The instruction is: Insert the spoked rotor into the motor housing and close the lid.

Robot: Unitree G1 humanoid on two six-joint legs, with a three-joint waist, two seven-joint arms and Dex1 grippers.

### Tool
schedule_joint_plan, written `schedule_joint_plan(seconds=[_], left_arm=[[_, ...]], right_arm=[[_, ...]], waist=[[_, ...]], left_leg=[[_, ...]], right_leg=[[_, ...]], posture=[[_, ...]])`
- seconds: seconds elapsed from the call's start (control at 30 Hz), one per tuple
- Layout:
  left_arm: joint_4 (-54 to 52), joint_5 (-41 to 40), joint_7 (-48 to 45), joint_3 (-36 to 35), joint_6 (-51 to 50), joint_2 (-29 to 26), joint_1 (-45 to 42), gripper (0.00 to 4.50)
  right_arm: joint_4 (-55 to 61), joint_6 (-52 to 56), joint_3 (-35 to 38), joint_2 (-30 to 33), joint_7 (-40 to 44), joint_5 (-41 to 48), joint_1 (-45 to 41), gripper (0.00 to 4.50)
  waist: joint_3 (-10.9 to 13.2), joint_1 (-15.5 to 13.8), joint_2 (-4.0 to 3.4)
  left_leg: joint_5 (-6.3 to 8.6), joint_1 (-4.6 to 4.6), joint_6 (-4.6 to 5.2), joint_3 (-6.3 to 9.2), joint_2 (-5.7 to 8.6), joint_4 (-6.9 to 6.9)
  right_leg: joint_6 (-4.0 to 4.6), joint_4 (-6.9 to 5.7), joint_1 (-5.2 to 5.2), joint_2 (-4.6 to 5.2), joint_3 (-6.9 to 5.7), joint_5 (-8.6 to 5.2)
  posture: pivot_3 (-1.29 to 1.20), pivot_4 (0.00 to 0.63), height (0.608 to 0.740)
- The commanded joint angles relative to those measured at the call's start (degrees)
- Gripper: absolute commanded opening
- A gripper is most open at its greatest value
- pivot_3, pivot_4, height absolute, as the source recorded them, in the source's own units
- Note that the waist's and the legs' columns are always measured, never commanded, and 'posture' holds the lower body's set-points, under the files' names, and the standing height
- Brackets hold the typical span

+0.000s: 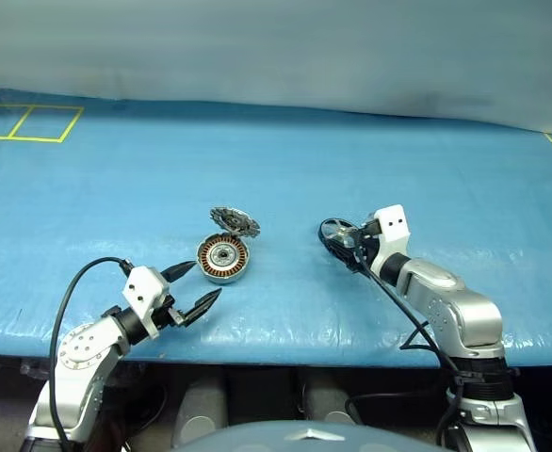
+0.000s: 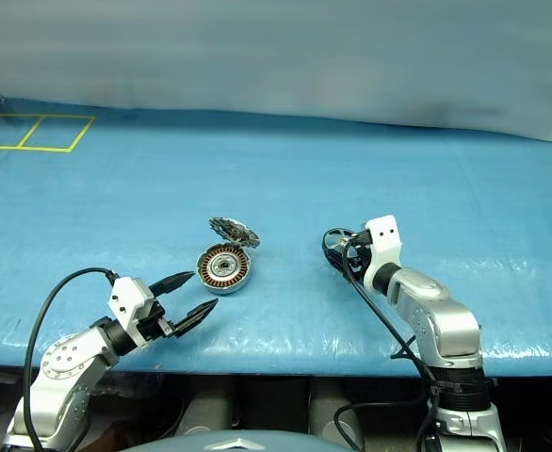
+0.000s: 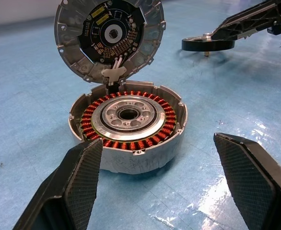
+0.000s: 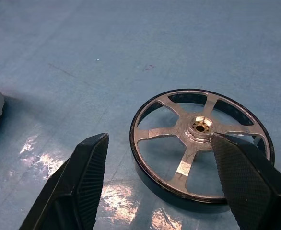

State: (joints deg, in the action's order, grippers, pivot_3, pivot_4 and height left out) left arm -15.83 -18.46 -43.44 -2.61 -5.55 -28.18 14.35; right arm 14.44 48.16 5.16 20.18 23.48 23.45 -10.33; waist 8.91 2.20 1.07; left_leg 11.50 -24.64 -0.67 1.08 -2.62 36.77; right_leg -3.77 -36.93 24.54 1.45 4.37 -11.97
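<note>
Rotor (image 4: 200,143) – shiny metal; housing (image 3: 128,129) – copper windings; table cover (image 1: 351,160) – glossy blue plastic.

Motor housing (image 1: 223,259), centre of frame: round silver cup, copper windings exposed, resting flat. Its hinged lid (image 1: 235,221) stands open behind, dark inner face showing. Spoked rotor (image 4: 201,143), dark-rimmed, lies flat, centre-right.

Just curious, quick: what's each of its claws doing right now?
Left gripper: open, holding nothing.
Right gripper: open, one finger over the spoked rotor, not gripping it.
</note>
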Motion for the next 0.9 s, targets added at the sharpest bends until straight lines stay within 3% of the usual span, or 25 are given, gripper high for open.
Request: schedule_joint_plan(seconds=[0.03, 0.5, 0.9], left_arm=[[-0.6, 0.1, 0.0, 0.3, 0.9, 0.2, -0.1, 4.04], [-0.6, 0.1, 0.1, 0.6, 0.9, 0.1, 0.2, 4.04], [-0.5, 0.2, 0.2, 0.7, 0.9, 0.2, 0.3, 4.04]], right_arm=[[2.4, 0.6, 1.4, 0.0, -0.1, 1.8, -0.1, 3.58], [0.6, 2.7, 7.1, -3.0, -3.8, 6.6, -2.5, 3.58], [-2.2, 2.4, 2.7, -0.9, -4.9, 1.8, -0.6, 3.58]], waist=[[0.0, 0.0, 0.00], [0.0, 0.0, -0.02], [0.0, 0.1, -0.05]], left_leg=[[0.00, 0.00, 0.00, 0.00, 0.00, 0.00], [0.00, 0.00, 0.00, 0.00, 0.00, -0.01], [0.00, 0.00, 0.00, 0.00, 0.00, -0.04]], right_leg=[[0.00, 0.00, 0.00, 0.00, 0.00, 0.00], [0.00, 0.00, 0.01, 0.00, 0.00, 0.00], [0.00, 0.01, 0.01, 0.00, 0.01, 0.00]], posture=[[0.00, 0.150, 0.740], [0.00, 0.150, 0.740], [0.00, 0.150, 0.740]])
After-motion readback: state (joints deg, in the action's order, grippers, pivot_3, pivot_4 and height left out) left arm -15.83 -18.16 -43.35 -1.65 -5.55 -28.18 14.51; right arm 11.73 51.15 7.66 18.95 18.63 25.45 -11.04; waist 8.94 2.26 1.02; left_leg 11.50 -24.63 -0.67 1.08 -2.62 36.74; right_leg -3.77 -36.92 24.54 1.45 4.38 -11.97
